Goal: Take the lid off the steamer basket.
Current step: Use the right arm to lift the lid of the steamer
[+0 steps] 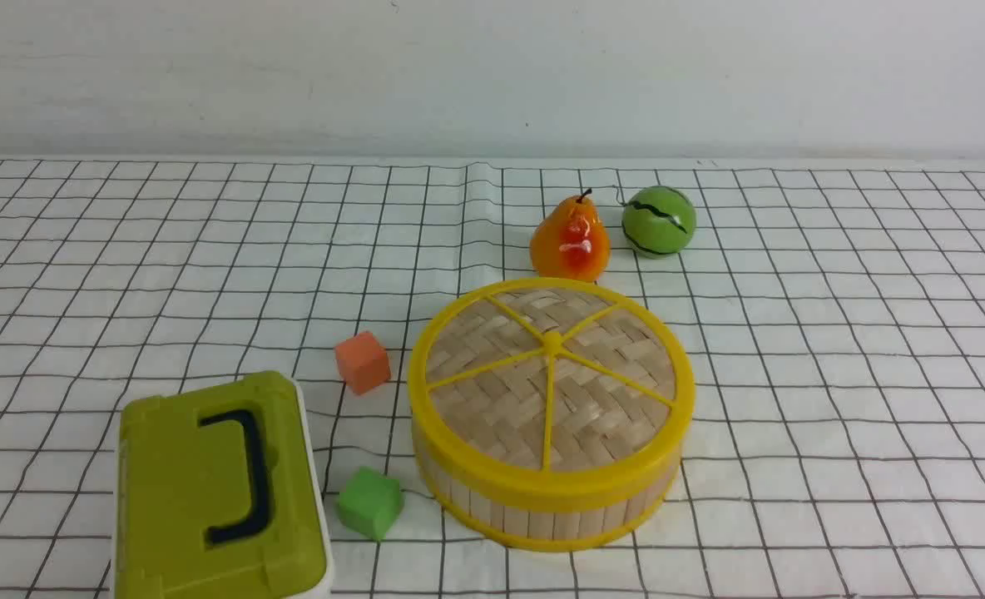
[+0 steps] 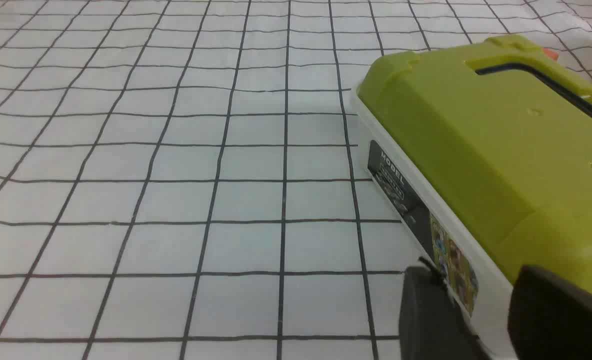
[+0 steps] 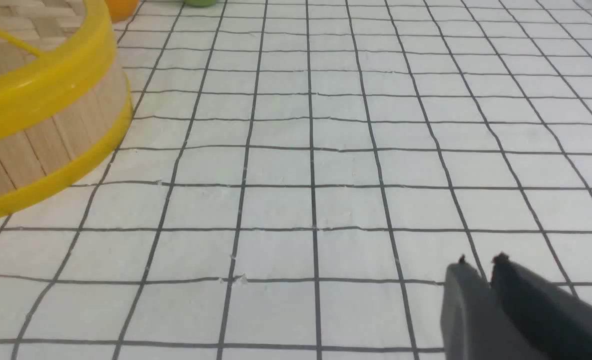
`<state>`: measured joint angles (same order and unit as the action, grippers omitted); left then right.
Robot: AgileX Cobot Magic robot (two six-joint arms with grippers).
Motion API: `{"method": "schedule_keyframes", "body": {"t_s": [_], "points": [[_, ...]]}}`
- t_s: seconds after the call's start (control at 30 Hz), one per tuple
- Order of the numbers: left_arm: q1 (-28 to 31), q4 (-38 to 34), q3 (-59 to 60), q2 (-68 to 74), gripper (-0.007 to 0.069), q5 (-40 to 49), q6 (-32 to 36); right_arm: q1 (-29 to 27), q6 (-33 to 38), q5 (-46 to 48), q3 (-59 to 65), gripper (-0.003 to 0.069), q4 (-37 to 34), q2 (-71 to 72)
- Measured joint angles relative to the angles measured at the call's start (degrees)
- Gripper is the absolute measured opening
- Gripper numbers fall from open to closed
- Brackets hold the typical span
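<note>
Lid is being borne flush on steamer basket (image 1: 542, 509); open tablecloth (image 3: 326, 165) right of it is being overhung by right gripper (image 3: 480, 260), jaws together; left gripper (image 2: 476, 274) parted.

L gripper (image 2: 476, 274): two fingers, matte dark grey-black, blunt squared ends; small jagged nub on one tip. R gripper (image 3: 480, 262): same dark grey matte finish, two flat-sided fingers narrowing toward tips, each tip w/ tiny pointed nub. Only finger ends in shot, both wrist cams.
</note>
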<state>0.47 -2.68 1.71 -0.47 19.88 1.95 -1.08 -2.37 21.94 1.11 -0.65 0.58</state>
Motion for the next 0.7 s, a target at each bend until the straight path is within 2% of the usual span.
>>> {"method": "schedule_keyframes", "body": {"t_s": [0.7], "points": [[0.0,0.0,0.0,0.0,0.0239,0.0,0.0,0.0,0.0,0.0,0.0,0.0083,0.0,0.0]]}}
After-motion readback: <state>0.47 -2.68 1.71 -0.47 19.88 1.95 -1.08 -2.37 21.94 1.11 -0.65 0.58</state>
